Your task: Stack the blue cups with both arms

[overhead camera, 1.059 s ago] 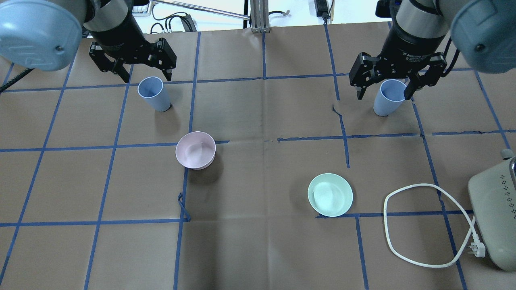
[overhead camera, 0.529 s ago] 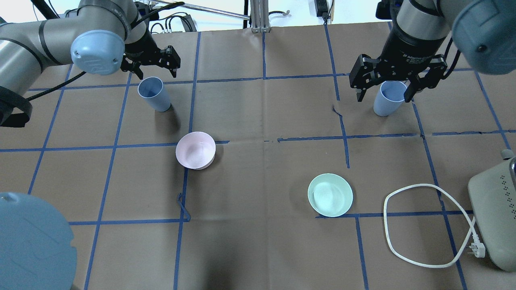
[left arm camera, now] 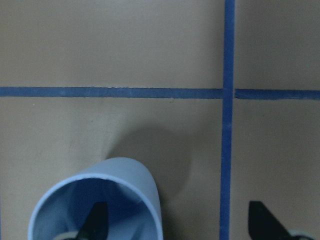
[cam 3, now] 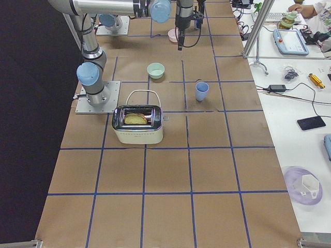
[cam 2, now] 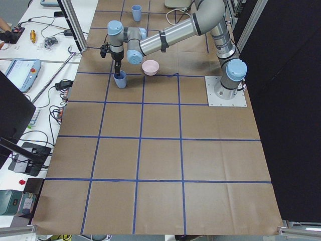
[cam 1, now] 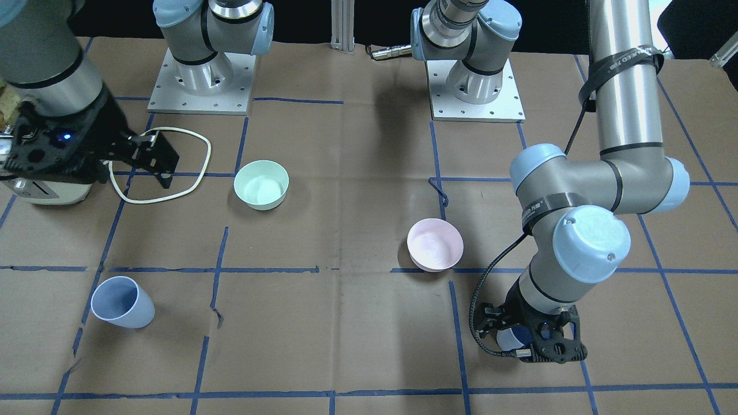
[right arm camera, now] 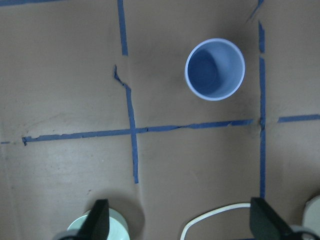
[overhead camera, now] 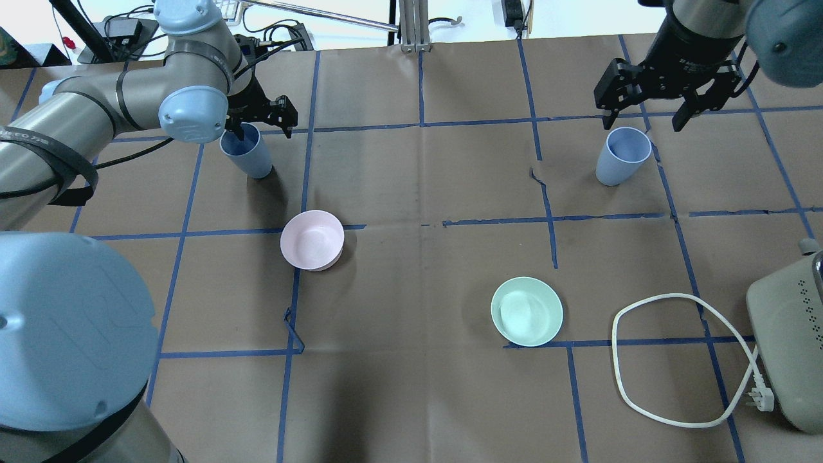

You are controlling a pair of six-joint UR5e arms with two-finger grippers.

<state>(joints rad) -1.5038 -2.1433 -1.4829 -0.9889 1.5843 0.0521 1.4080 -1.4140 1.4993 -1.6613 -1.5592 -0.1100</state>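
Left gripper (cam 1: 545, 350), jaws spread, straddles the wall of the left blue cup (cam 1: 510, 340) (front view); overhead, the right gripper (overhead camera: 643, 121), likewise spread, has stayed higher than the upright right blue cup (overhead camera: 620, 157) while the left has descended; left wrist view: one finger (left arm camera: 97, 220) inside, so squeeze gently, squarely.

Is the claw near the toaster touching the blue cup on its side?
Apart. The right wrist view shows the blue cup standing alone, with a clear gap between it and the open right gripper.
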